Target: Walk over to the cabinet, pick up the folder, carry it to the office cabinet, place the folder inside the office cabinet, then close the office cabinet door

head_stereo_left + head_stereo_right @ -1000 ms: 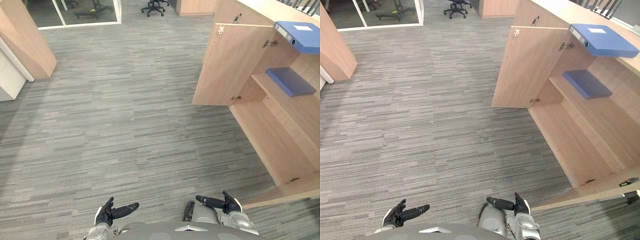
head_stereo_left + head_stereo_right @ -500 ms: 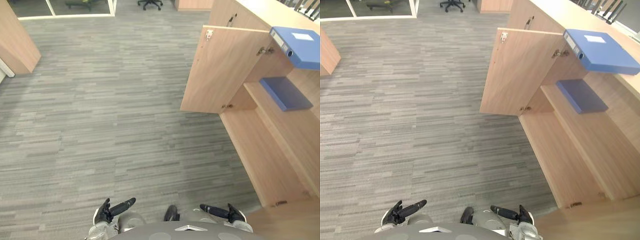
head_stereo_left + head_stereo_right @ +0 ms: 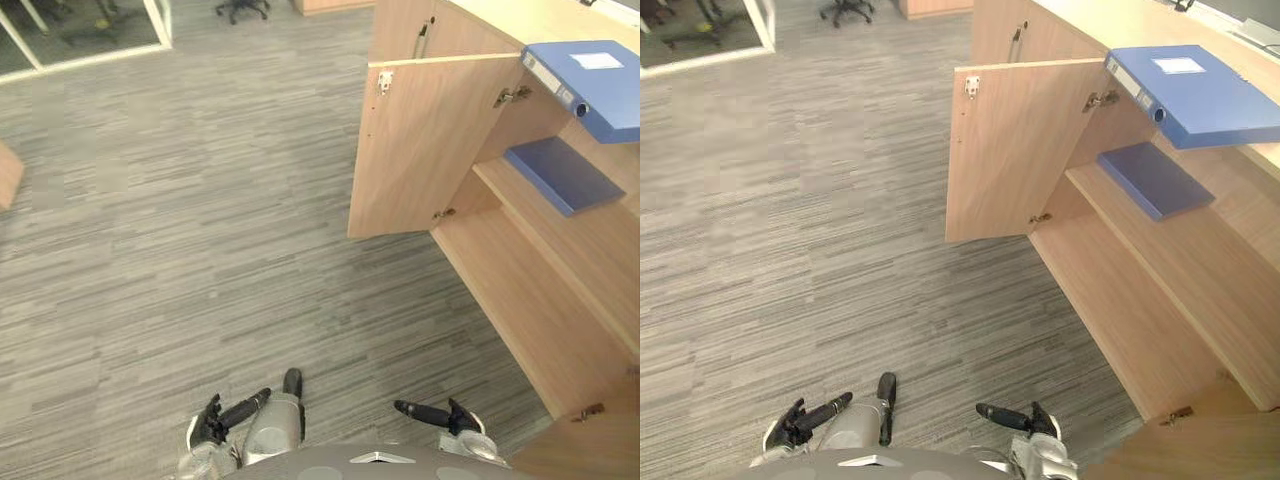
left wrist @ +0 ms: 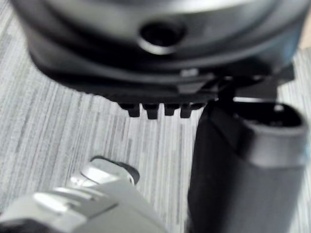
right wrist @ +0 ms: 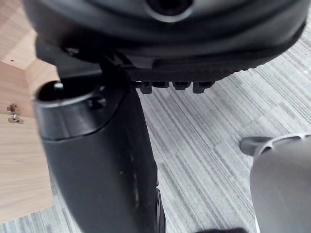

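The left robot hand and the right robot hand hang low over the carpet, both empty, with fingers loosely spread. The blue folder lies flat on top of the cabinet. Its spine end appears to jut past the edge above the open door, well apart from both hands, ahead and to the right. It looks stiff, fairly light and smooth-covered, so it could slip. Pinching the overhanging spine end seems the surest hold.

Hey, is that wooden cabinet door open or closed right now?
Open. The cabinet door stands swung out over the carpet, and the inner shelf with a flat blue folder shows behind it.
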